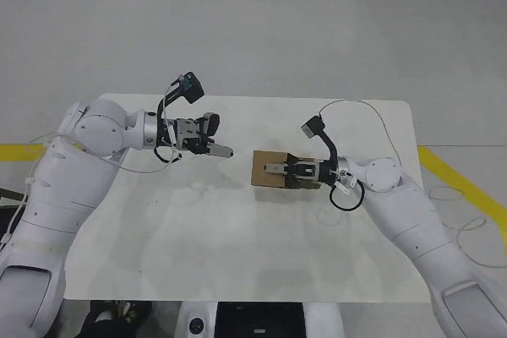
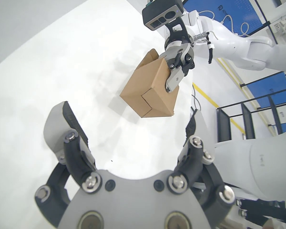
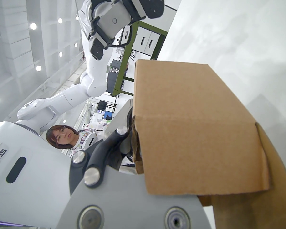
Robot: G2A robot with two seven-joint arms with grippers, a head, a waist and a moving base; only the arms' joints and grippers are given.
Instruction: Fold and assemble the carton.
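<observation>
Right gripper (image 2: 167, 70) is right at the carton (image 2: 149, 89), fingers clamped on one side panel at its open end, a finger on each face of the board as far as I can tell, so it's gripping cardboard, not air. Carton is popped into a box shape & looks held well above the table (image 1: 237, 245), shadow under it, approx mid-table. The end facing away from the right gripper looks closed, flaps meeting in a stepped seam. At the gripped end at least one flap sticks out loose, so that end isn't shut. Further out from the carton, well apart on its closed side, the left gripper (image 2: 130, 111) hovers w/ fingers spread wide, nothing btwn them, aimed at the closed end. Judged step: body formed, one end done, open end's flaps left to fold & tuck. Next move prob calls for the left gripper to come in & brace or take the carton by its closed end – the right gripper sits on the very end that needs closing, so a handover or regrip is needed. Board is thin — squeeze hard & the walls will dent.
</observation>
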